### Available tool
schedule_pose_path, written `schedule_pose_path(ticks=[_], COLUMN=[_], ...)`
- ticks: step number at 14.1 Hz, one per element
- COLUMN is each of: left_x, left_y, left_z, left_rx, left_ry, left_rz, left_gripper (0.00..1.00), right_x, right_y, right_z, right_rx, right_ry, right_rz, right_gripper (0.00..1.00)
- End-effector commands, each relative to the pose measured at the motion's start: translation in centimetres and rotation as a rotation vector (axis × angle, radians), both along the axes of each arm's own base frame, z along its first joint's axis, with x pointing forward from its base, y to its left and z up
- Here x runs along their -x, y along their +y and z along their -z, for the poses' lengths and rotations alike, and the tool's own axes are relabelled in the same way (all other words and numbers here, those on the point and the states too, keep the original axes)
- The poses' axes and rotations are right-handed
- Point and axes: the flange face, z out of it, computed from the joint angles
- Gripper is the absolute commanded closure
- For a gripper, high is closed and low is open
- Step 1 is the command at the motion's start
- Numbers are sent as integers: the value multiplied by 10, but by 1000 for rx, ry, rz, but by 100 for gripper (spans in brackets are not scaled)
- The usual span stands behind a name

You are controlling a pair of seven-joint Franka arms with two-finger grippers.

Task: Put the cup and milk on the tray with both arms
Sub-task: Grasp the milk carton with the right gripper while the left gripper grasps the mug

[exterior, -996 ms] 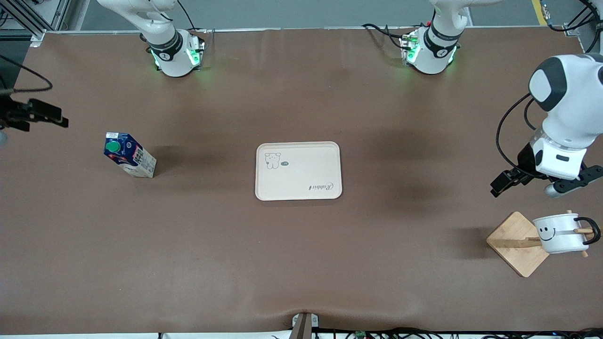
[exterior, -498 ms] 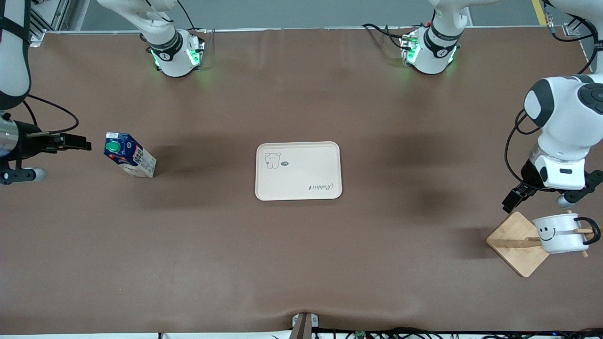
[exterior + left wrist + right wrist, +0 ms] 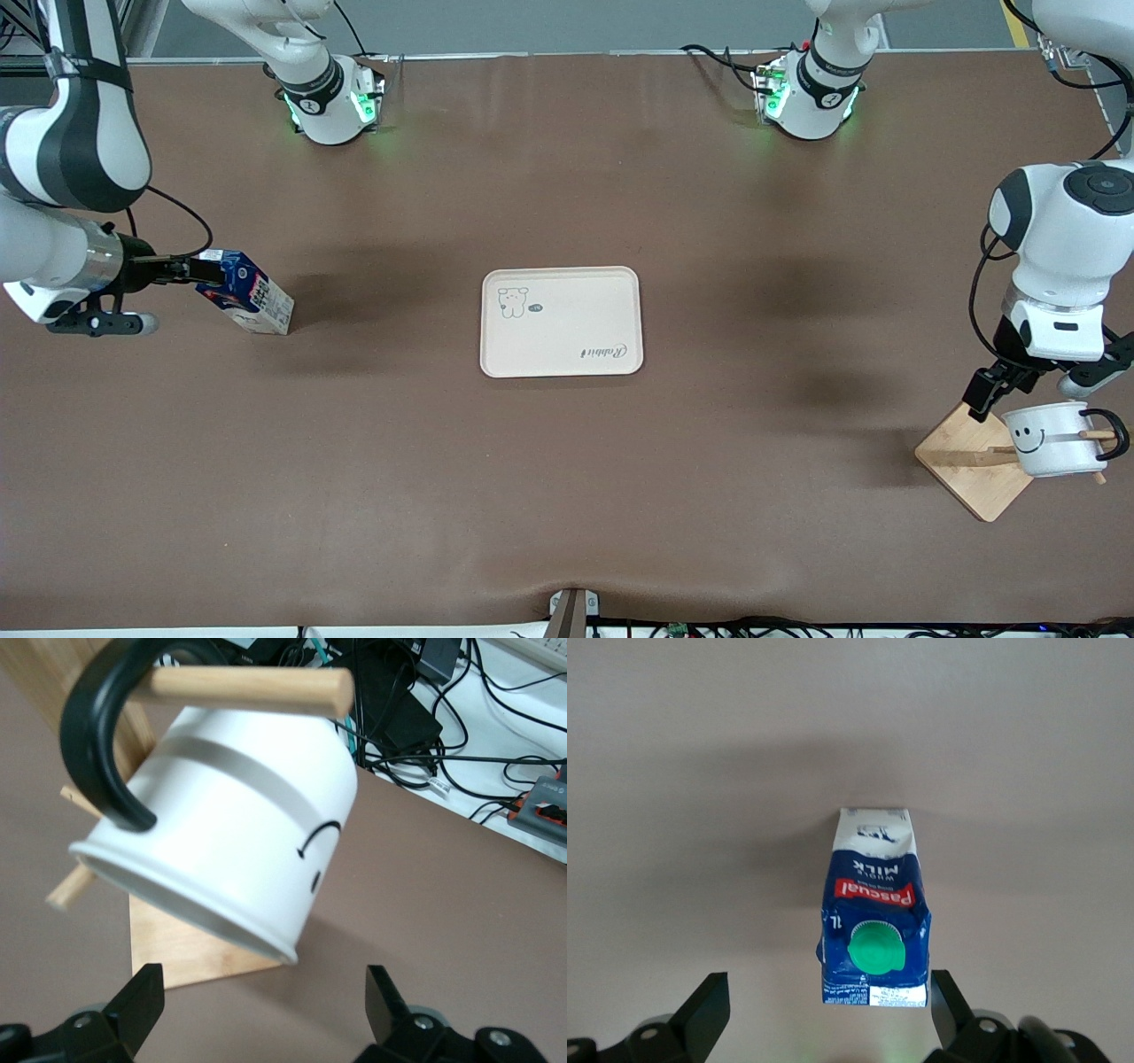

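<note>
I have the right end effector (image 3: 199, 270), fingers apart, above the milk (image 3: 250, 299) top, pointing nearly straight down, left end effector (image 3: 997, 390) open beside the peg-hung cup (image 3: 1050, 439); tray (image 3: 562, 322) mid-worktop, bare.

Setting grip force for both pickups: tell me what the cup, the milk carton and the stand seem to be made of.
The cup: glossy white, thin rolled rim, likely enamelled metal, possibly ceramic. The milk carton: printed coated paperboard by its folded edges, with a matte green plastic-looking cap. The stand: pale wood with visible grain, seemingly unvarnished; its peg carries the cup's handle.
</note>
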Motion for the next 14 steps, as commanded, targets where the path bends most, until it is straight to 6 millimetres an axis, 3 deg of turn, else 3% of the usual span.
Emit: schedule_pose_path(ticks=[1,8,14], left_x=[-3,-6,-6], left_y=[-3,-16,-18], left_z=[-6,-19,-19], left_rx=[-14,-36,-78], left_ry=[-33,-71,-104], left_rz=[18,64,123], left_gripper=[0,0,20], right_x=[20,21,34], right_y=[-2,-19,-14], right_z=[17,34,60], right_rx=[36,109,103], right_ry=[13,17,53], right_rz=[70,105,120], right_gripper=[0,0,0])
